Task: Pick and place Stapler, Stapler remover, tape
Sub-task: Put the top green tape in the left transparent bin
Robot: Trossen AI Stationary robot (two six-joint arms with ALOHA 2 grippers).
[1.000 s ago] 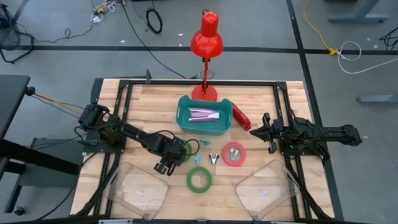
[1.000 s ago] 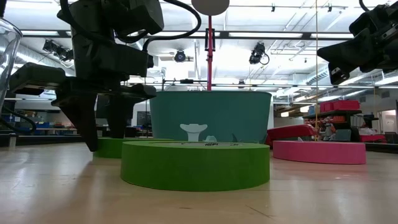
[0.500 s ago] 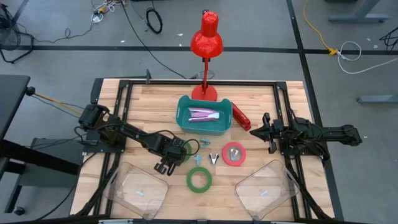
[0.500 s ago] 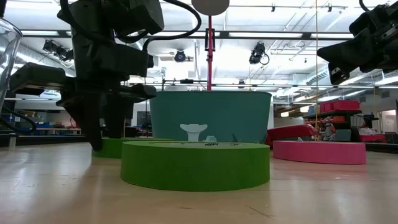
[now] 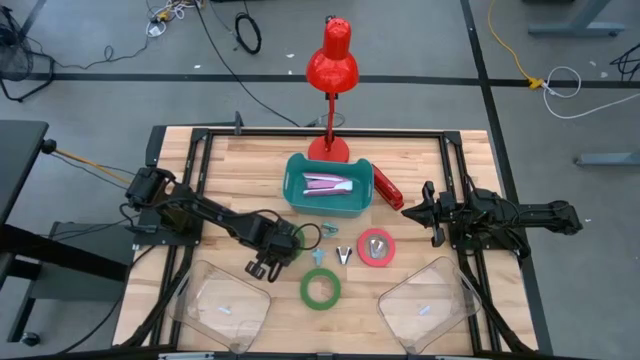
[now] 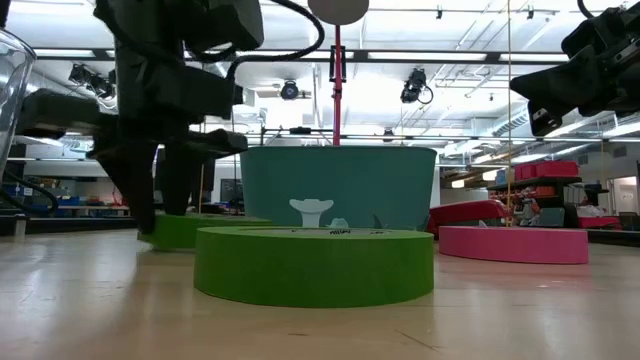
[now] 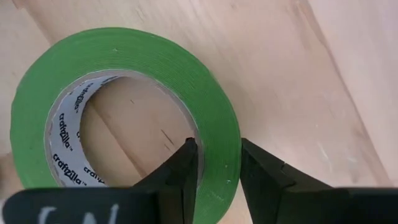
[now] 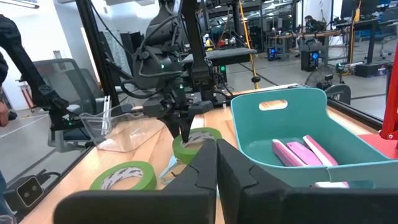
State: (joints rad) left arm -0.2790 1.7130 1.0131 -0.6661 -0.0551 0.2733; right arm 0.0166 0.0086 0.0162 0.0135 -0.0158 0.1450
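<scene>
My left gripper (image 5: 283, 243) is shut on a green tape roll (image 5: 292, 243) left of the table's middle; the roll also shows in the left wrist view (image 7: 124, 81) and the low view (image 6: 200, 230). A second green roll (image 5: 320, 288) lies flat nearer the front edge. A red-pink roll (image 5: 376, 247) lies flat to the right. A small metal stapler remover (image 5: 344, 255) lies between them. A red stapler (image 5: 387, 188) lies beside the teal bin (image 5: 327, 205). My right gripper (image 8: 216, 155) is shut and empty, held over the table's right side (image 5: 428, 212). My left gripper has one finger (image 7: 183, 171) inside the roll's hole and the other (image 7: 264, 177) outside, with the roll's green wall (image 7: 219, 134) pinched between them. The fingers come from above, pointing down. In the low view the roll sits low at the table top, slightly tilted.
A red desk lamp (image 5: 332, 60) stands behind the teal bin, which holds pink items (image 5: 325, 184). Two clear plastic containers (image 5: 225, 300) (image 5: 428, 300) stand at the front left and front right. Black frame rails (image 5: 195, 200) run along the table's sides.
My left gripper has shifted slightly toward the table's left edge with the green roll between its fingers. The roll has moved with it and now sits slightly tilted, its left side a little raised.
</scene>
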